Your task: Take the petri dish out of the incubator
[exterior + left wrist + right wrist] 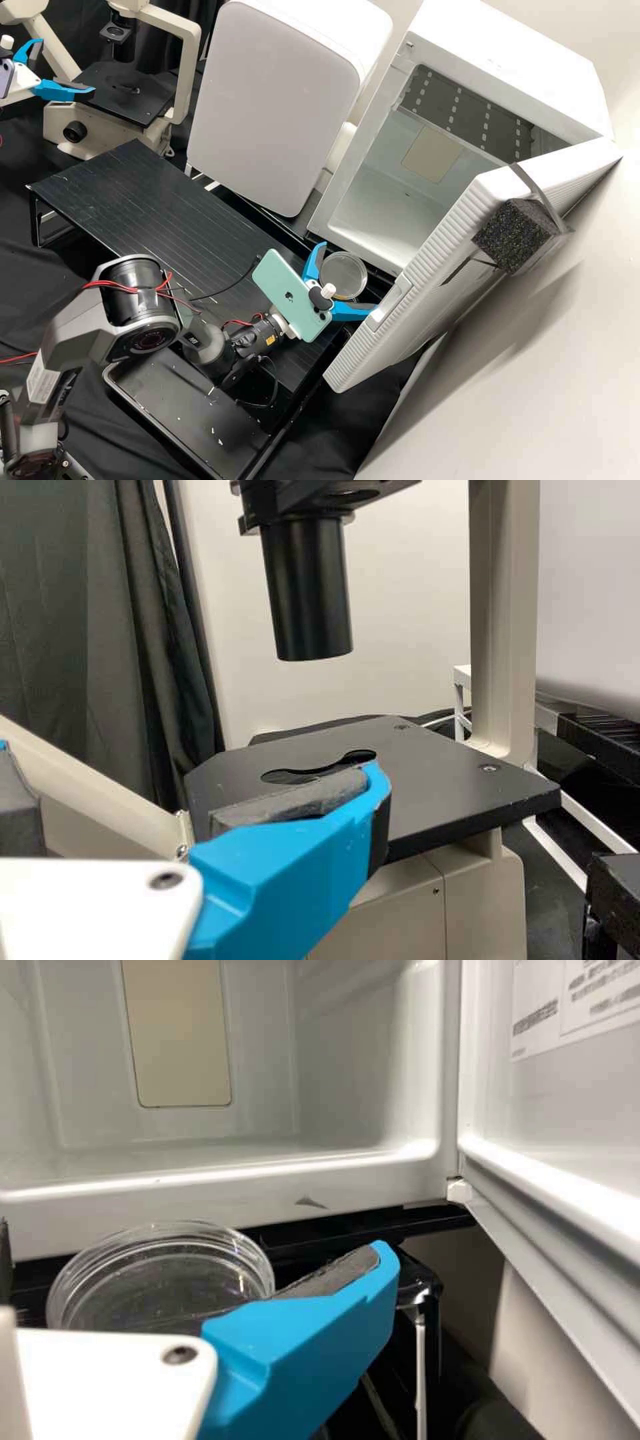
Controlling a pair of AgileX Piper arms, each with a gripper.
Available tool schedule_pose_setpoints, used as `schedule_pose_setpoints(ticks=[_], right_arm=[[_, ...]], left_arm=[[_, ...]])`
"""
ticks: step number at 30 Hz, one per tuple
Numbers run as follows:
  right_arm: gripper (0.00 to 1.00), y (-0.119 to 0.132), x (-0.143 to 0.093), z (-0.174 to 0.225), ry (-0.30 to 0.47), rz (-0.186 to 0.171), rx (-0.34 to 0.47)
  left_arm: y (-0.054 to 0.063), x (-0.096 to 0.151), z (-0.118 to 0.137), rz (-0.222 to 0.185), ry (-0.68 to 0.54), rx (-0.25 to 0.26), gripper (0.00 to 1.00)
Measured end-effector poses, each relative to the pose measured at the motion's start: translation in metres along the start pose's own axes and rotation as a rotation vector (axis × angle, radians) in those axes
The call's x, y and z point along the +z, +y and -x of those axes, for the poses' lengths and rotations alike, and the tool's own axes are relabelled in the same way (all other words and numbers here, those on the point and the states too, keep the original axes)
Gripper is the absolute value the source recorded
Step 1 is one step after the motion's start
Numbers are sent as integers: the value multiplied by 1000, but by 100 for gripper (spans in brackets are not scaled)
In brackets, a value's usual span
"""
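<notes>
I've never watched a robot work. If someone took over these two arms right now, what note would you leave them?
Left gripper: open and empty, by the microscope stage.
Right gripper: open, its fingers spread around the petri dish, not clamped on it.
Dish: outside the incubator, just in front of its opening.
Done: incubator door open, dish out.
To do: probably close the right gripper on the dish and carry it clear; mind the nearby door.

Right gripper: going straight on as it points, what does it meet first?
Most likely the petri dish, which the open right gripper straddles; beyond it, the incubator's front rim. How deep the dish sits is hard to judge.
</notes>
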Motion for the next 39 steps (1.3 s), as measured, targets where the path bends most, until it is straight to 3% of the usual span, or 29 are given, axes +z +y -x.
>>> schedule_pose_setpoints(ticks=[9, 21, 30, 39], right_arm=[[100, 0, 0, 8, -15, -31, -13], [100, -3, 3, 8, -21, -37, -23], [100, -2, 1, 6, 36, -40, 9], [100, -2, 1, 6, 37, -41, 7]], left_arm=[[0, 0, 0, 0, 0, 0, 100], [0, 0, 0, 0, 0, 0, 100], [0, 0, 0, 0, 0, 0, 100], [0, 0, 0, 0, 0, 0, 100]])
